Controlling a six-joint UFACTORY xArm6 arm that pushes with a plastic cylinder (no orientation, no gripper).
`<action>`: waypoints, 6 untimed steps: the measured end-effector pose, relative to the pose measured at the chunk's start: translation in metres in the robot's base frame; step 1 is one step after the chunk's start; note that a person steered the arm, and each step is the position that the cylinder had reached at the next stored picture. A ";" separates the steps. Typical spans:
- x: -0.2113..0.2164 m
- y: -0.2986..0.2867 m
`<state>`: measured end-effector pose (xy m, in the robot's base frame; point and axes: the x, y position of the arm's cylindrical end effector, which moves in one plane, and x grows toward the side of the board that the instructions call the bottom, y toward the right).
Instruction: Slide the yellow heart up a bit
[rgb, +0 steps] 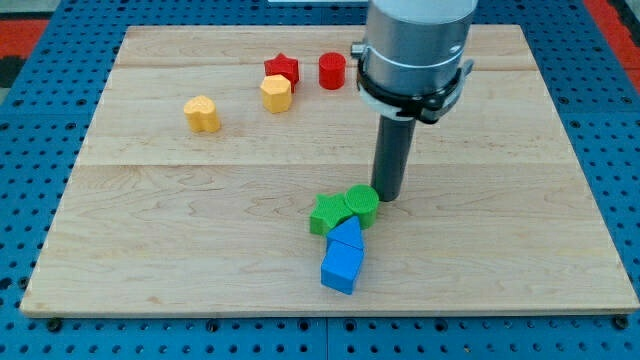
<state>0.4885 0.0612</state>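
The yellow heart (202, 113) lies on the wooden board (150, 220) at the view's upper left. My tip (388, 198) rests on the board right of centre, far to the right of and below the heart. It stands just at the right edge of a green round block (362, 204). The arm's grey body (415, 45) hangs above it at the view's top.
A yellow hexagon (276, 93), a red star (282, 69) and a red cylinder (332, 71) sit near the top centre. A green star-like block (327, 213) touches the green round block; a blue triangle (347, 234) and a blue cube (341, 266) lie just below them.
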 end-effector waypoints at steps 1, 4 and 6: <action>-0.023 -0.043; -0.038 -0.201; -0.093 -0.216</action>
